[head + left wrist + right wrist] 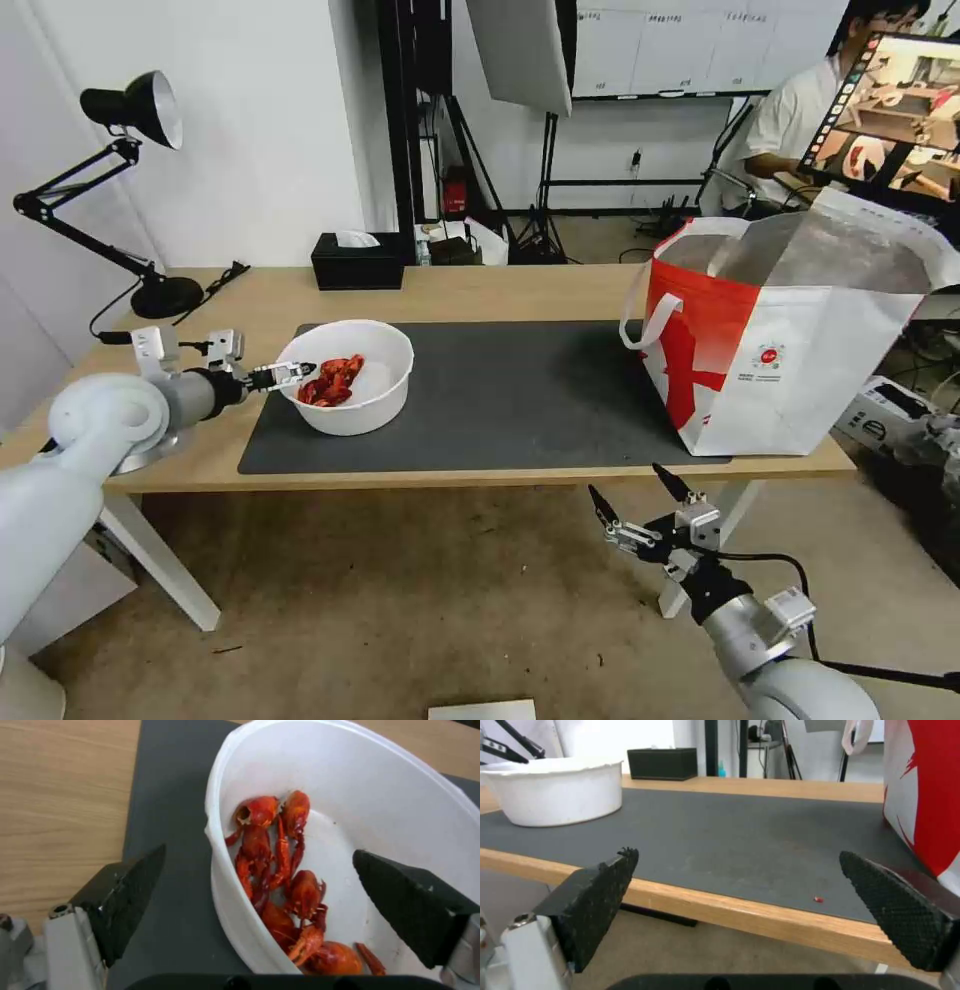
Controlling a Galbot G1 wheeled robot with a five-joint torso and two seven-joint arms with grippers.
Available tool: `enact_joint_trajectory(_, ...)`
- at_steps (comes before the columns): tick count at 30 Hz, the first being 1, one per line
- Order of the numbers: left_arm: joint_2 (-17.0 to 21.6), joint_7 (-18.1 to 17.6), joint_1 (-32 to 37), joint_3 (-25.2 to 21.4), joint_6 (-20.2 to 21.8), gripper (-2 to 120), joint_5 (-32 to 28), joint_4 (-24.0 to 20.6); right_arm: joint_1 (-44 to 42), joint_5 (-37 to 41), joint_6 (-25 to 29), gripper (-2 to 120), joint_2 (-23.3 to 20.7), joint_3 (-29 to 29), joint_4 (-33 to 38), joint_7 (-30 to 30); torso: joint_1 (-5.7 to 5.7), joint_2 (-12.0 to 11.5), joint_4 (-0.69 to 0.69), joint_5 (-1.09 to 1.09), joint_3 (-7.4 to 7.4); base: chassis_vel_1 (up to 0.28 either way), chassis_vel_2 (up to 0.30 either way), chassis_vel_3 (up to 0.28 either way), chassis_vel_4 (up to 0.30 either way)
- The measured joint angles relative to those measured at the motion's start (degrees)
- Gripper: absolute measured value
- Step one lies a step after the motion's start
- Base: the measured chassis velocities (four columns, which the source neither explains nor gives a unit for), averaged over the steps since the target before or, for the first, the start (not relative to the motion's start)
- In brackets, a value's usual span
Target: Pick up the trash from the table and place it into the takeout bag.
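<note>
The trash here is a white round bowl (352,376) holding red shells (332,380), standing on the left part of the dark grey mat (520,390) on the table (500,290). My left gripper (300,374) is open and straddles the bowl's left rim. In the left wrist view one finger (130,896) is outside the bowl wall (225,888) and the other finger (410,896) is inside, above the shells (280,877). The takeout bag (790,340) stands open at the table's right end. My right gripper (625,480) is held open in front of the table's front edge, left of the bag.
A black tissue box (357,260) sits at the table's back edge, and a black desk lamp (165,295) stands at the back left. A tiny red scrap (819,899) lies on the mat near the front edge. Bare mat stretches between the bowl (555,791) and the bag (920,795).
</note>
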Motion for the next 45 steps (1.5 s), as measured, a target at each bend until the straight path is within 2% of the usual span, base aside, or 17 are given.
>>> enact_joint_trajectory(10, -1.2, -3.7, -1.8, 2.3, -0.3, 100, 0.6, 2.2, 0.0, 0.0, 0.0, 100, 0.0, 0.0, 0.0, 0.0, 0.00, 0.0, 0.00, 0.00, 0.00, 0.000, 0.000, 0.000, 0.000)
enact_joint_trajectory(13, -1.5, -5.3, -2.6, 3.0, -0.3, 87, 0.6, 2.4, 0.0, 0.0, 0.0, 100, 0.0, 0.0, 0.0, 0.0, -0.01, 0.0, 0.00, 0.00, 0.00, 0.000, 0.000, 0.000, 0.000)
enact_joint_trajectory(15, -1.5, -5.5, -2.8, 3.2, -0.4, 84, 0.4, 2.4, 0.0, 0.0, 0.0, 100, 0.0, 0.0, 0.0, 0.0, -0.01, 0.0, 0.00, 0.00, 0.00, 0.000, 0.000, 0.000, 0.000)
enact_joint_trajectory(17, -1.6, -5.8, -3.2, 3.6, -0.4, 74, 0.2, 2.4, 0.0, 0.0, 0.0, 100, 0.0, 0.0, 0.0, 0.0, -0.01, 0.0, 0.00, 0.00, 0.00, 0.000, 0.000, 0.000, 0.000)
enact_joint_trajectory(18, -1.6, -5.8, -3.2, 3.6, -0.4, 74, 0.2, 2.4, 0.0, 0.0, 0.0, 100, 0.0, 0.0, 0.0, 0.0, -0.01, 0.0, 0.00, 0.00, 0.00, 0.000, 0.000, 0.000, 0.000)
enact_joint_trajectory(19, -1.6, -5.8, -3.3, 3.8, -0.5, 67, 0.2, 2.4, 0.0, 0.0, 0.0, 100, 0.0, 0.0, 0.0, 0.0, -0.01, 0.0, 0.00, 0.00, 0.00, 0.000, 0.000, 0.000, 0.000)
enact_joint_trajectory(21, -1.6, -5.9, -3.3, 3.9, -0.5, 59, 0.2, 2.2, 0.0, 0.0, 0.0, 100, 0.0, 0.0, 0.0, 0.0, -0.01, 0.0, 0.00, -0.01, 0.00, 0.000, 0.000, 0.000, 0.000)
enact_joint_trajectory(22, -1.6, -5.9, -3.3, 3.9, -0.5, 59, 0.2, 2.2, 0.0, 0.0, 0.0, 100, 0.0, 0.0, 0.0, 0.0, -0.01, 0.0, 0.00, -0.01, 0.00, 0.000, 0.000, 0.000, 0.000)
enact_joint_trajectory(25, -1.6, -5.7, -3.0, 3.8, -0.6, 43, 0.2, 1.7, 0.0, 0.0, 0.0, 100, 0.0, 0.0, 0.0, 0.0, -0.01, 0.0, 0.00, 0.00, -0.01, 0.000, 0.000, 0.000, 0.000)
enact_joint_trajectory(26, -1.6, -5.7, -3.0, 3.8, -0.6, 43, 0.2, 1.7, 0.0, 0.0, 0.0, 100, 0.0, 0.0, 0.0, 0.0, -0.01, 0.0, 0.00, 0.00, -0.01, 0.000, 0.000, 0.000, 0.000)
enact_joint_trajectory(28, -1.6, -5.6, -2.6, 3.5, -0.7, 33, 0.2, 1.2, 0.0, 0.0, 0.0, 100, 0.0, 0.0, 0.0, 0.0, -0.01, 0.0, 0.00, 0.00, 0.00, 0.000, 0.000, 0.000, 0.000)
enact_joint_trajectory(30, -1.6, -5.6, -2.4, 3.4, -0.7, 30, 0.2, 1.0, 0.0, 0.0, 0.0, 100, 0.0, 0.0, 0.0, 0.0, -0.01, 0.0, 0.00, 0.00, 0.00, 0.000, 0.000, 0.000, 0.000)
enact_joint_trajectory(34, -1.1, -4.7, -1.7, 3.3, -0.6, 11, 0.2, 0.3, 0.0, 0.0, 0.0, 100, 0.0, 0.0, 0.0, 0.0, -0.01, 0.0, 0.00, 0.00, 0.00, 0.000, 0.000, 0.000, 0.000)
enact_joint_trajectory(39, -1.0, -4.7, -1.8, 3.3, -0.6, 0, 0.0, 0.0, 0.0, 0.0, 0.0, 100, 0.0, 0.0, 0.0, 0.0, -0.01, 0.0, 0.00, 0.00, 0.00, 0.000, 0.000, 0.000, 0.000)
enact_joint_trajectory(45, -0.9, -2.8, -1.8, 3.0, -0.8, 0, 0.1, 0.0, 0.0, 0.0, 0.0, 100, 0.0, 0.0, 0.0, 0.0, -0.01, 0.0, 0.00, 0.00, 0.00, 0.000, 0.000, 0.000, 0.000)
